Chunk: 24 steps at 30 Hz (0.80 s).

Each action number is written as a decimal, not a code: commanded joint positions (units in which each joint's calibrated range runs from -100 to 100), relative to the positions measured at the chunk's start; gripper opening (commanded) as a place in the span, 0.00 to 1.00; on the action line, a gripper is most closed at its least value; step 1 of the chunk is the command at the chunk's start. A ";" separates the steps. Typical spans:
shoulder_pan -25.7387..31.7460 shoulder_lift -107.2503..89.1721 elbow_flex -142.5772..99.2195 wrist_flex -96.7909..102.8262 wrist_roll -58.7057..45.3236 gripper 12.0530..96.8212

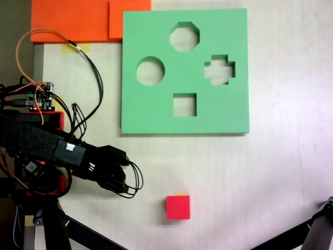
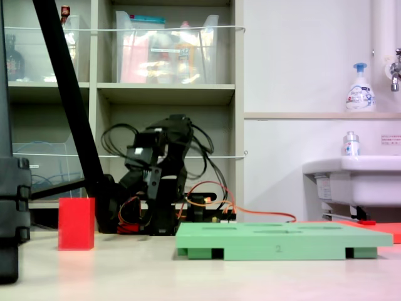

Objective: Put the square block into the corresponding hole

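Red foam, taller than it is wide, the square block (image 1: 178,207) sits alone on the pale table (image 1: 270,172) in a fixed view from above, near the bottom edge of the picture and a little right of the arm's front end. In a fixed view from table height the same block (image 2: 76,224) stands upright on the tabletop, left of the green board (image 2: 282,239) and apart from it. A small yellow strip (image 1: 180,194) peeks out at the block's upper edge in the view from above.

Nothing touches the block. The gripper (image 1: 124,179) lies to its left and slightly higher in the picture from above, pointing down at the end of the black arm, with bare table between them. Its jaws are hard to pick out among dark cables and housing, but they are partly open; they hold nothing that can be seen.

Above the block in that picture lies the green board (image 1: 151,112), flat on the table. The square hole (image 1: 184,104) is the cutout nearest the block, roughly in line with it. A round hole (image 1: 150,71), an eight-sided hole (image 1: 184,36) and a cross-shaped hole (image 1: 219,69) lie farther up the board.

An orange foam sheet (image 1: 67,21) rests at the top left corner, and black and orange cables (image 1: 91,73) loop from it toward the arm's base.
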 commanded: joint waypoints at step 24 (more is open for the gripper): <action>-1.32 55.46 67.63 -37.67 1.51 0.99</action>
